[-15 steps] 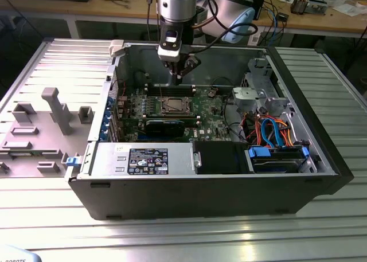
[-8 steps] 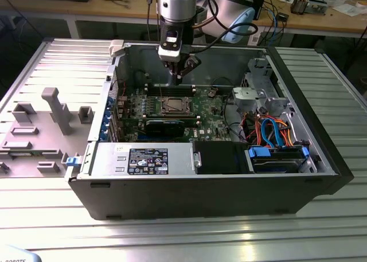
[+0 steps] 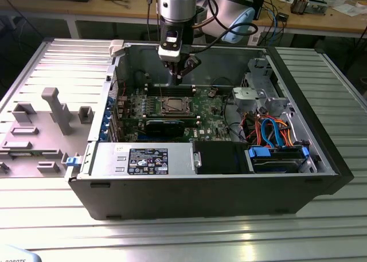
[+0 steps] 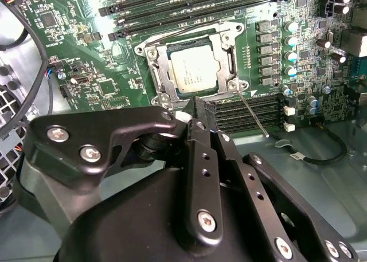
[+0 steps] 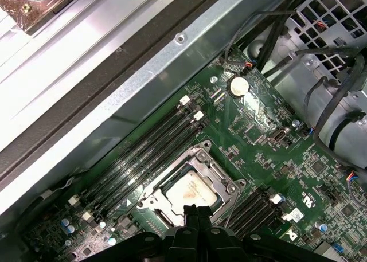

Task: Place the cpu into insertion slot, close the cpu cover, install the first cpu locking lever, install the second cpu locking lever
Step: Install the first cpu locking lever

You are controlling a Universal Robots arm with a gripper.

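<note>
The arm (image 3: 178, 4) is a silver-grey cylinder with a black band, a white wrist block and looping black cables (image 3: 252, 28). Its gripper (image 4: 198, 110) is built of matte black linkage plates fastened with silver screws (image 4: 90, 153).

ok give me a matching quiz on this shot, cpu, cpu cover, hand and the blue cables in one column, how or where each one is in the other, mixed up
Column one
1. cpu
2. cpu cover
3. hand
4. blue cables

Column two
a. silvery frame lying flat around the chip
b. bundled inside the case at the exterior view's right
c. dull grey square seated flat on the green board
d. black, poised just above the board at the frame's edge

Pairs: 1-c, 2-a, 3-d, 4-b
</note>
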